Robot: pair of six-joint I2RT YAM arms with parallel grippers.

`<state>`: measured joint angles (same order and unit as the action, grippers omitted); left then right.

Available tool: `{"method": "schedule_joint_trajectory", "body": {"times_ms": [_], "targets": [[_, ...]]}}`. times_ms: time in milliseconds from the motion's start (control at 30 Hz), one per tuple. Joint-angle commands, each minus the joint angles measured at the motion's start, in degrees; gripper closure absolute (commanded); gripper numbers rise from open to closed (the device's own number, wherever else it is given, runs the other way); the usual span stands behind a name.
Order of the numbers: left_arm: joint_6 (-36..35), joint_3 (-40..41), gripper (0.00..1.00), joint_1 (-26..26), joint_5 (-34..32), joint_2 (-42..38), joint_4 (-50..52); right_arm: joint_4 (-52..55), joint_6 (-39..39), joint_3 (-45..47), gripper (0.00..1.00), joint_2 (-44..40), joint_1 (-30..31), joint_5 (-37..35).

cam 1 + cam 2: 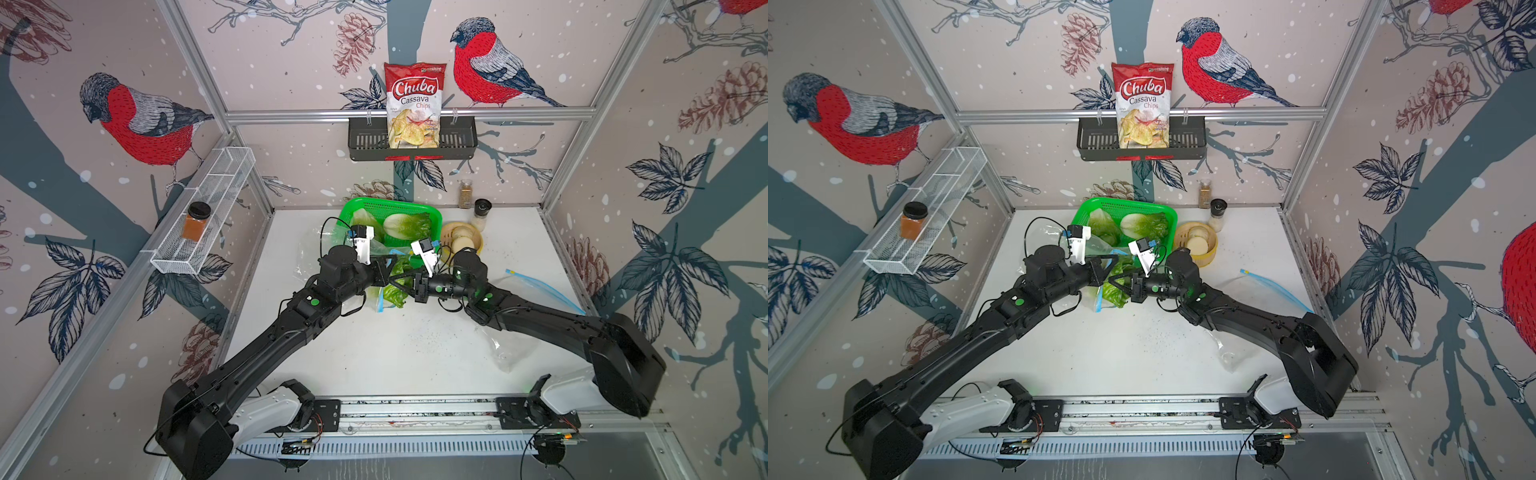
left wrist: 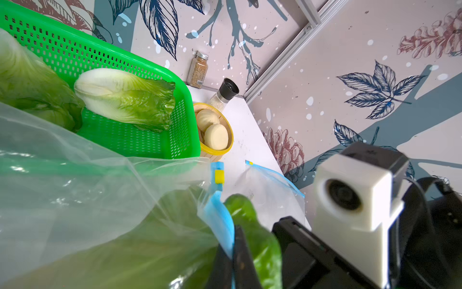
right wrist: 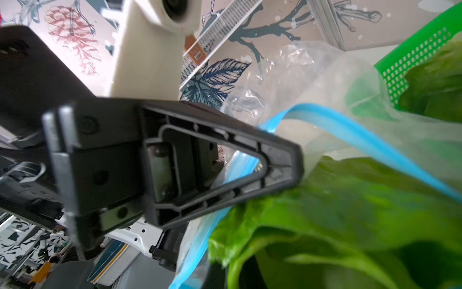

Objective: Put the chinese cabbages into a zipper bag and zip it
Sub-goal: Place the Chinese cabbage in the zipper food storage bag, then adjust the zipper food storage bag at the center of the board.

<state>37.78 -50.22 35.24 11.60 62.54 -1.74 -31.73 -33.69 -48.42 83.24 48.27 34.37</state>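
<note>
Step in hand: I am feeding one cabbage (image 1: 395, 286) through the mouth of the zipper bag (image 2: 75, 200), the first of three by my reading.
Left hand (image 1: 388, 266): closed, pinching the blue zipper rim (image 2: 220, 220) of the bag to hold the mouth up; the left wrist view shows the rim caught between its tips.
Right hand (image 1: 401, 282): closed on the leafy end of that cabbage, as far as I can tell; its tips are buried in green leaf in the right wrist view.
Cabbage in hand: partly inside, near the middle of the worktop (image 1: 395, 353), leaves still poking out past the rim.
Other two cabbages (image 1: 409, 226): lying in the green basket (image 1: 432, 212) at the worktop's far edge, touching the bag's plastic.
Doing it well: I'd keep the rim lifted and taut, push stalk-deep along the bag, not down onto the rim.
Risk: crinkled leaves may fold over the zipper track and block sealing later.
Spare bag (image 1: 544, 289): lies near the right edge, untouched.
</note>
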Motion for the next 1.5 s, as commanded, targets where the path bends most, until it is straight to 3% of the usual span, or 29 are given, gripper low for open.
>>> {"method": "schedule_joint_trajectory", "body": {"times_ms": [0,133,333,433,700,1033,1167,1300,1367,1467], "targets": [[4.4,1.2,1.00,0.2,-0.7,-1.2,-5.5,0.0,1.9,-0.5,0.86,0.2,0.1,-2.0],[5.1,1.7,1.00,0.1,-5.2,-3.3,-5.8,5.1,3.5,-2.2,0.54,-1.5,-0.5,-1.3],[4.1,1.6,1.00,-0.1,-9.2,-4.2,-5.2,25.4,8.7,-7.3,0.33,-7.3,0.4,-6.1],[4.5,3.0,1.00,-0.1,-11.1,-4.4,-6.2,36.2,5.9,-8.7,0.28,-9.9,-1.0,-17.5],[3.7,4.2,1.00,-0.1,-11.8,-3.3,-7.4,49.9,2.3,-12.4,0.26,-8.4,-0.1,-31.4],[2.3,4.4,1.00,-0.1,-12.5,-3.2,-6.5,48.0,1.8,-15.8,0.39,0.2,-1.8,-24.8],[2.0,4.4,1.00,-0.1,-12.8,-3.3,-5.8,46.1,2.0,-16.0,0.57,2.4,-1.4,-24.0],[0.3,3.9,1.00,-0.1,-13.6,-3.8,-4.0,45.9,2.9,-18.0,0.87,2.8,-0.7,-24.1],[-1.3,2.7,1.00,-0.1,-15.4,-4.0,-1.2,46.3,4.0,-20.3,0.94,2.6,0.6,-24.2],[-4.4,0.0,1.00,-0.2,-19.5,-5.1,3.9,48.8,6.9,-27.0,0.95,2.5,5.1,-26.7]]}}
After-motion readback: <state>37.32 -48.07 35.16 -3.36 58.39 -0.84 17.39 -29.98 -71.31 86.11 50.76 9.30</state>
